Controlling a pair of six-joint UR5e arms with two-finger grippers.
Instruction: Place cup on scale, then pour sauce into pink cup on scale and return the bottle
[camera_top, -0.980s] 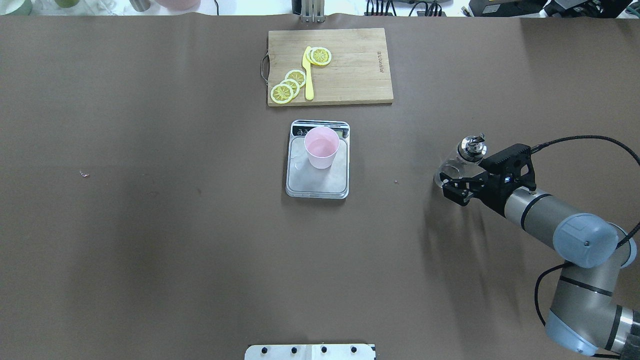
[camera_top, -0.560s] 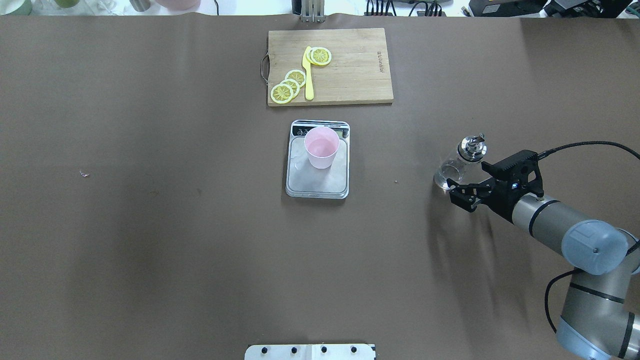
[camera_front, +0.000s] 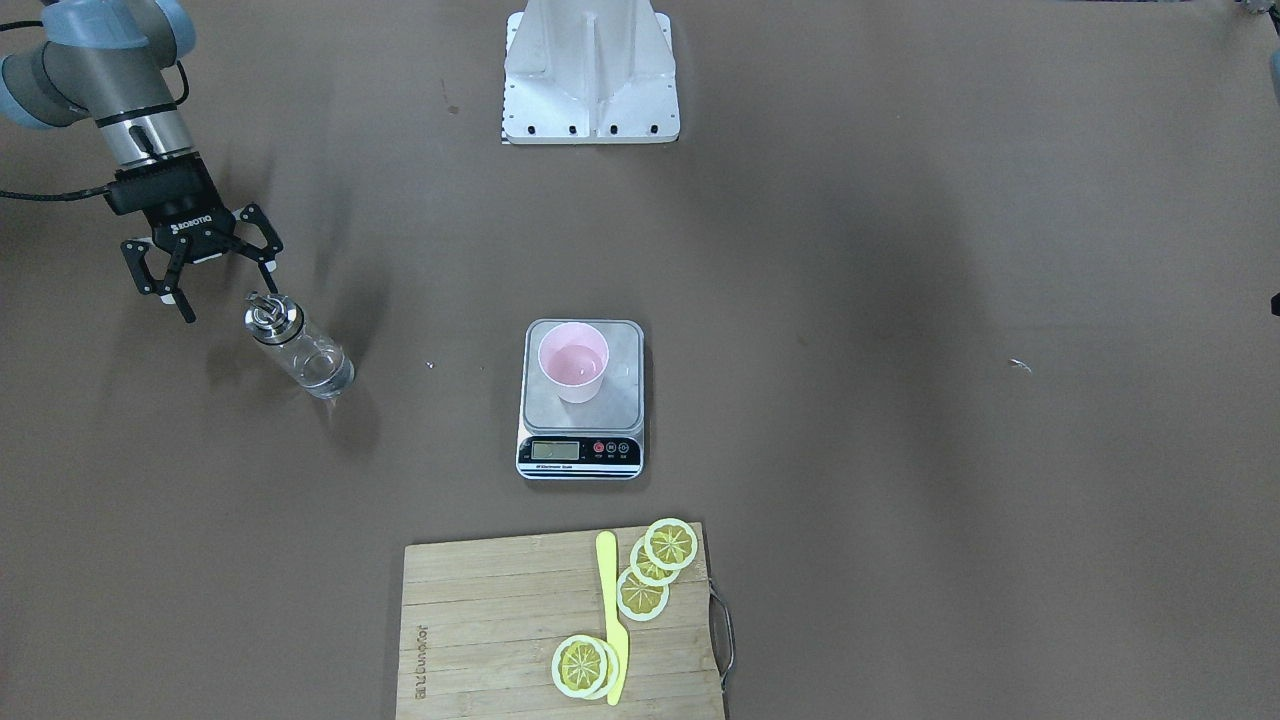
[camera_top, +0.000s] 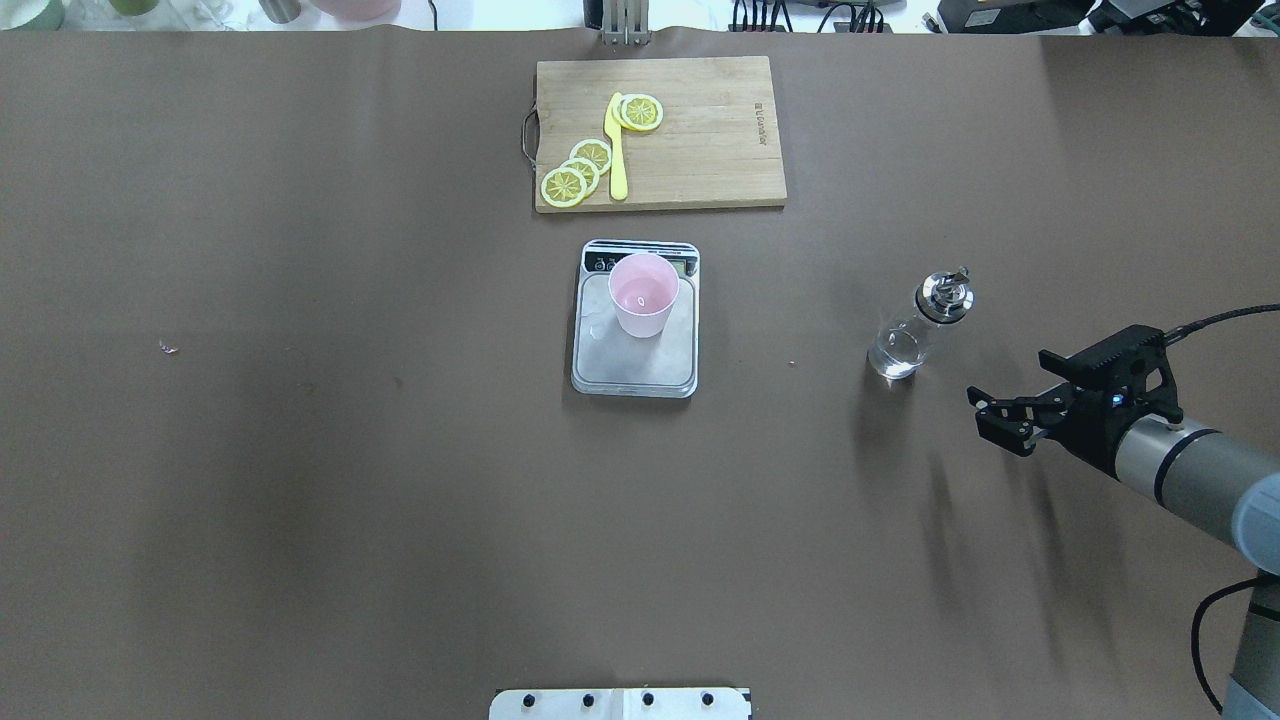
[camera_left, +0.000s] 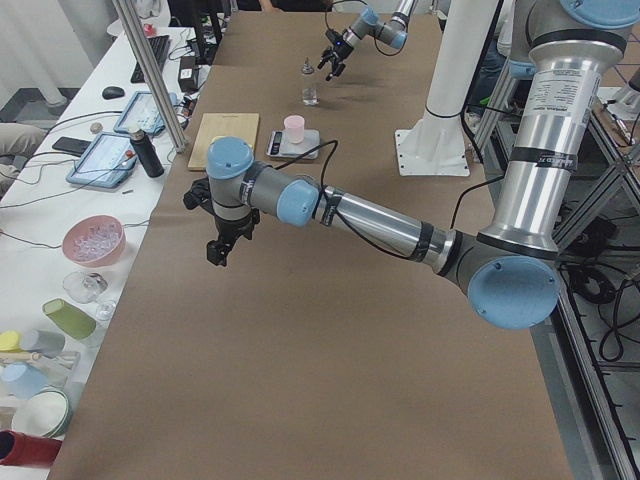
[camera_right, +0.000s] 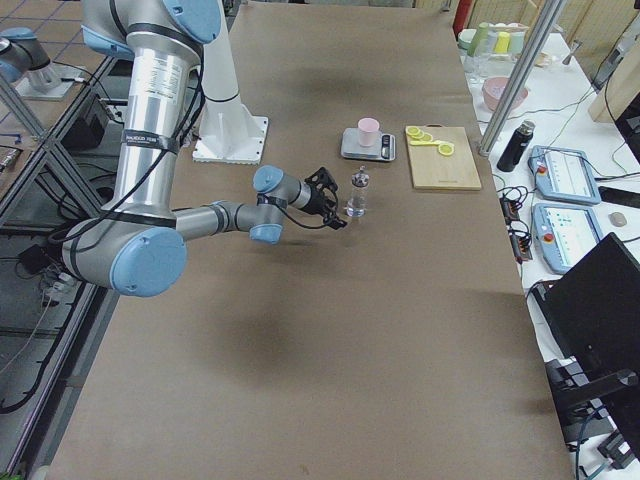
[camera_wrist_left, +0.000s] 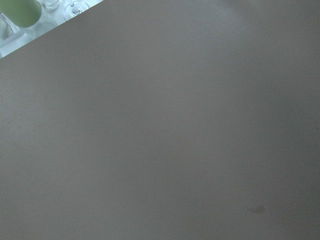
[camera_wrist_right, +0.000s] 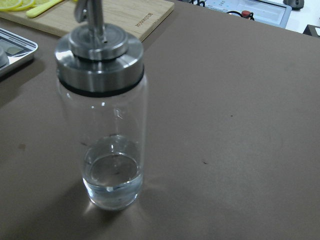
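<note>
Clear glass bottle (camera_top: 913, 325) with a shiny metal spout stands upright on the brown paper-covered desk (camera_top: 300, 450). It is near the right claw (camera_top: 985, 415) but not touching it. That claw is spread wide and empty. Bare desk surrounds both. A pink plastic cup (camera_top: 643, 295) sits on the steel scale (camera_top: 635, 370). The left claw (camera_left: 222, 245) is open and empty.

cup (camera_top: 643, 295): on scale (camera_top: 630, 368), middle
bottle (camera_top: 915, 330): right of scale, well apart, upright on tabletop (camera_top: 300, 450)
cutting board (camera_top: 700, 150): behind scale, near
right gripper (camera_top: 994, 421): right of scale, past bottle, apart
</note>
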